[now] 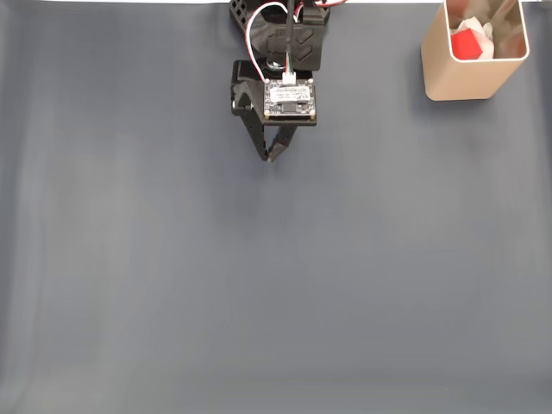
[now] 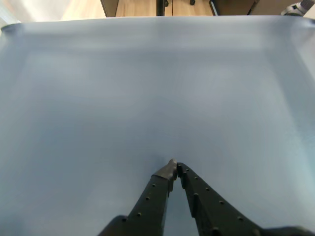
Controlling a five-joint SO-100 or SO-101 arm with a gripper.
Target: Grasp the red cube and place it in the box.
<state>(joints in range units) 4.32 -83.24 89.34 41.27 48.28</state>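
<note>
1 red cube (image 1: 464, 46) sits inside 1 box (image 1: 461, 79) (top right, fixed view); the fingers (image 2: 173, 169) are pressed together, holding nothing

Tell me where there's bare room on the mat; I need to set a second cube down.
Most of the mat is bare: everything below the gripper and the whole left side. The top edge is crowded, by the arm at centre and the box, holding the red cube, at right.

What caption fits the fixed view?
Red cube already inside the beige box at upper right; gripper shut and empty over the grey mat.
</note>
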